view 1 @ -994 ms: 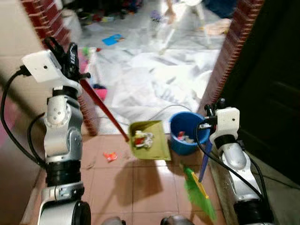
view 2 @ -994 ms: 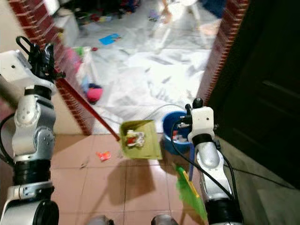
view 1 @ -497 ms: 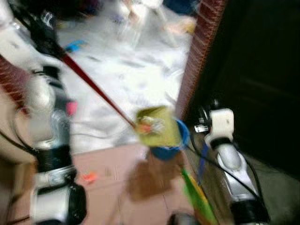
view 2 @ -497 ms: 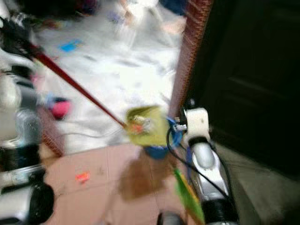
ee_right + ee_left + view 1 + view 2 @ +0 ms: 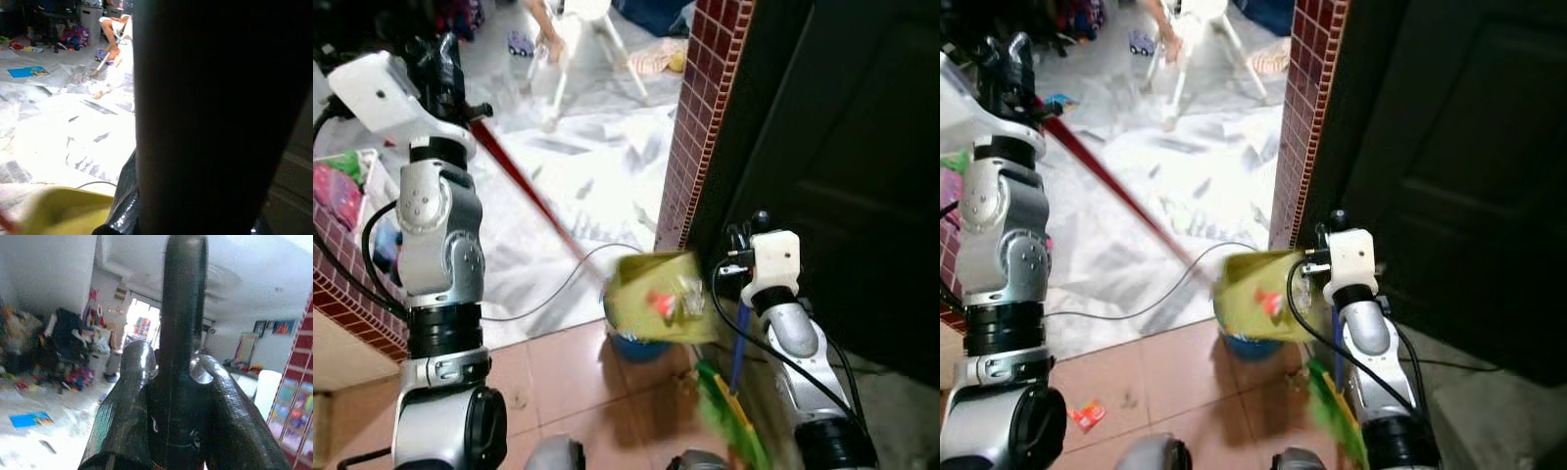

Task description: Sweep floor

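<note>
The left gripper (image 5: 445,69) is raised high at the robot's left, clenched around the top of the red handle (image 5: 524,186) of a yellow-green dustpan (image 5: 658,299); in the left wrist view its fingers (image 5: 122,421) wrap tightly round the dark end of the handle. The dustpan hangs tilted in the air over a blue bucket (image 5: 636,345), which stands on the tiled floor (image 5: 558,392) by the foot of the brick pillar (image 5: 700,117). Red and pale scraps lie in the pan. The right gripper (image 5: 744,245) is closed on the blue broom handle (image 5: 738,343), with the green bristles (image 5: 729,421) down near the floor beside the dark door (image 5: 842,166).

The bucket is mostly hidden under the pan, so the rubbish could miss its rim and scatter back over the tiles if the pan tips off-centre. The long handle gives little control, so a swing could knock the bucket or the pillar. A thin cable (image 5: 558,289) lies across the floor close by and might snag. One red scrap (image 5: 1087,415) is left on the tiles, not yet swept up.
</note>
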### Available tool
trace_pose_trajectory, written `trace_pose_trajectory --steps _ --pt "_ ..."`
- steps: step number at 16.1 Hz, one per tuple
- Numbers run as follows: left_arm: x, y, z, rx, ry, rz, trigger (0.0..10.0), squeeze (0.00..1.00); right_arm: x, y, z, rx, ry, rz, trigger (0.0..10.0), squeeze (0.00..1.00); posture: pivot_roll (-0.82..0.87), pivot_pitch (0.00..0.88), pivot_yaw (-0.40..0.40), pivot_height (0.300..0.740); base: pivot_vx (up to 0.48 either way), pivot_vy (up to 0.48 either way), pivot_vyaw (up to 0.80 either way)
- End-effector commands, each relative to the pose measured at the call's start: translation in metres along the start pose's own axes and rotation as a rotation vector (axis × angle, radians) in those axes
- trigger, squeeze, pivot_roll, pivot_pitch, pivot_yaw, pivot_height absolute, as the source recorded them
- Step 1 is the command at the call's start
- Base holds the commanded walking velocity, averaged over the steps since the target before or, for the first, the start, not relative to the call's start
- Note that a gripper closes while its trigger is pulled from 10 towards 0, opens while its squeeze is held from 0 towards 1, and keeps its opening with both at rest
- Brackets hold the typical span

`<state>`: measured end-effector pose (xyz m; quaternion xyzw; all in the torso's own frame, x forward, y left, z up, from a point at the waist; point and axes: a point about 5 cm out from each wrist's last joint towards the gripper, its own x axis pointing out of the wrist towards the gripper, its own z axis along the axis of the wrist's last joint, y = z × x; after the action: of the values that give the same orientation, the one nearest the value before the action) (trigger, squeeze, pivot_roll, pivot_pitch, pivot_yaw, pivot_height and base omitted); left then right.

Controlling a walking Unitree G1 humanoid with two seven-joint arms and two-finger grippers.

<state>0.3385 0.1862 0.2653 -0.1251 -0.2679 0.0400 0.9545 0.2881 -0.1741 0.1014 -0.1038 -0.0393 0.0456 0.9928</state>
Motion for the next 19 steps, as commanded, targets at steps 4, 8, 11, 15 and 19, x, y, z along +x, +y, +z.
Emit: trace_pose_trajectory --steps 4,8,11,15,19 --pt "0.004 -0.005 0.015 0.041 -0.089 -0.004 10.0 0.00 -0.001 -0.002 0.001 0.000 -0.009 -0.006 10.0 0.00 -0.08 0.000 0.050 0.740 0.000 0.000 0.00" --pt "0.003 -0.011 0.010 0.083 -0.091 -0.006 10.0 0.00 -0.002 -0.003 0.000 -0.002 -0.004 -0.007 10.0 0.00 -0.08 0.000 0.050 0.740 0.000 0.000 0.00" --pt "0.001 -0.016 0.008 0.140 -0.109 -0.002 10.0 0.00 -0.004 -0.003 -0.001 -0.002 0.000 -0.007 10.0 0.00 -0.09 0.000 0.055 0.740 0.000 0.000 0.00" --pt "0.004 -0.033 0.004 0.197 -0.156 0.021 10.0 0.00 -0.004 -0.003 0.000 -0.003 -0.001 -0.007 10.0 0.00 -0.10 0.000 0.057 0.740 0.000 0.000 0.00" --pt "0.018 -0.061 0.009 0.239 -0.255 0.011 10.0 0.00 -0.008 0.000 0.000 0.000 0.001 -0.012 10.0 0.00 -0.13 0.000 0.072 0.740 0.000 0.000 0.00"
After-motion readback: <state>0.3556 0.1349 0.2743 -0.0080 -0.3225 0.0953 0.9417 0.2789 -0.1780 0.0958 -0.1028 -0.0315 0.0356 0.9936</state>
